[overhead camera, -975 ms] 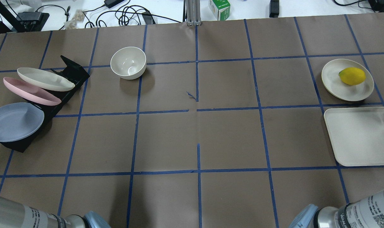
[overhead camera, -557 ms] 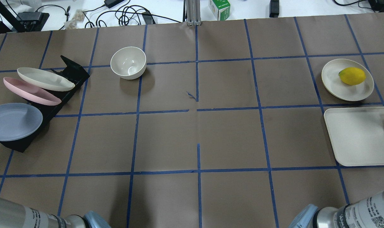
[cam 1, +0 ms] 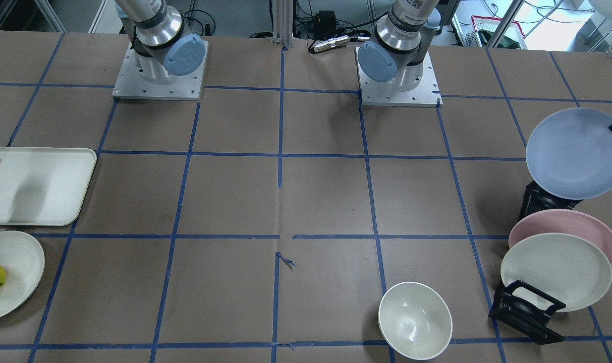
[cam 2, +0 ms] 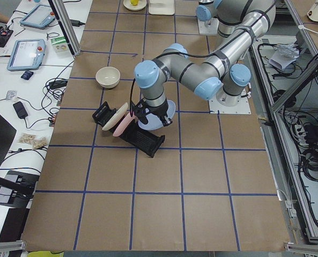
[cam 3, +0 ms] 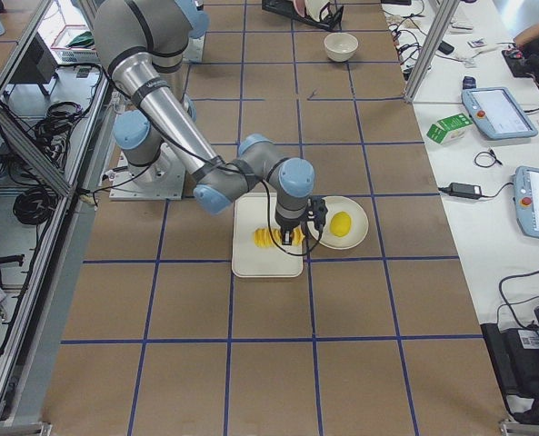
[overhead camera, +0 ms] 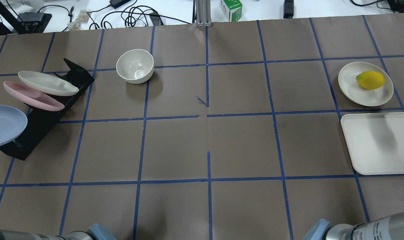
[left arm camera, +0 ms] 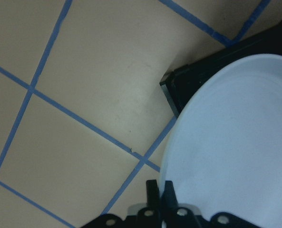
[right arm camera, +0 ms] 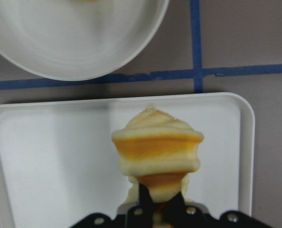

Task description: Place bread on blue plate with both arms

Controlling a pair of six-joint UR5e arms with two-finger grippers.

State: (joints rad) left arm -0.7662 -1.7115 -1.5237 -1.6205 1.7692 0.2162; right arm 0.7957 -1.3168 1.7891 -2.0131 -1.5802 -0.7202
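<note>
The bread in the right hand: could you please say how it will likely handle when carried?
The bread sticks out past the right hand without sagging, so it is probably stiff and light. Pinched at one narrow spot, it might swivel. Its ridges likely help against slipping.

The bread (right arm camera: 157,152) is banded orange and pale yellow; my right tool (right arm camera: 157,202) is black. The blue plate (cam 1: 575,151) is plain matte lavender-blue. The bench (overhead camera: 175,146) is brown, gridded with blue tape lines. The tray (overhead camera: 375,146) is cream-white, the rack (overhead camera: 38,128) black, the fruit (overhead camera: 370,80) yellow.
</note>
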